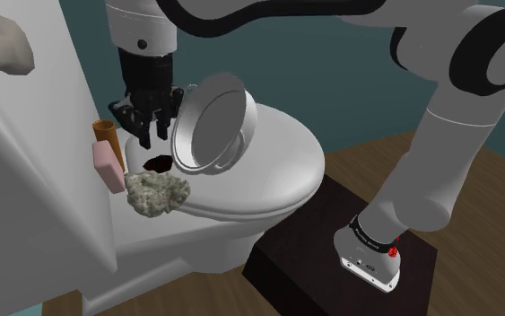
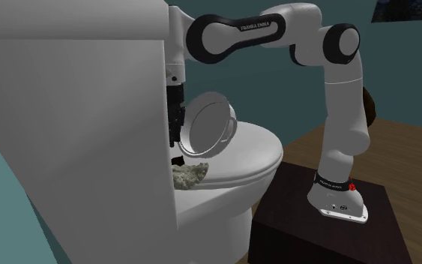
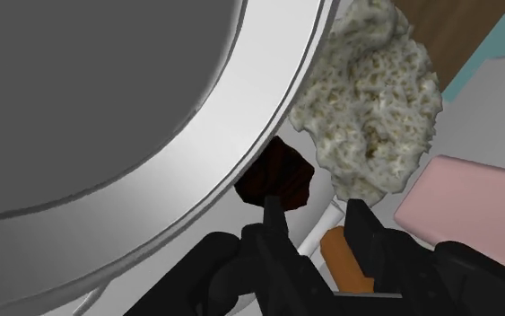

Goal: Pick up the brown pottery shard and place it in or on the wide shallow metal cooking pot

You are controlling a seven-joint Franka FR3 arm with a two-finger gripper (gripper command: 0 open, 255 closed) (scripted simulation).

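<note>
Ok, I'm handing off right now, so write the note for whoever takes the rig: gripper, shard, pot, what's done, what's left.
Gripper: open and empty, hanging just above the brown shard. In the wrist view the shard lies off one fingertip, not between the fingers.
Shard: on the toilet lid, at the foot of the pot, next to a pale rough lump.
Pot: tipped up on its edge, not lying flat.
Done: approach.
Left: centre over the shard, grasp, lift, place in the pot.
</note>
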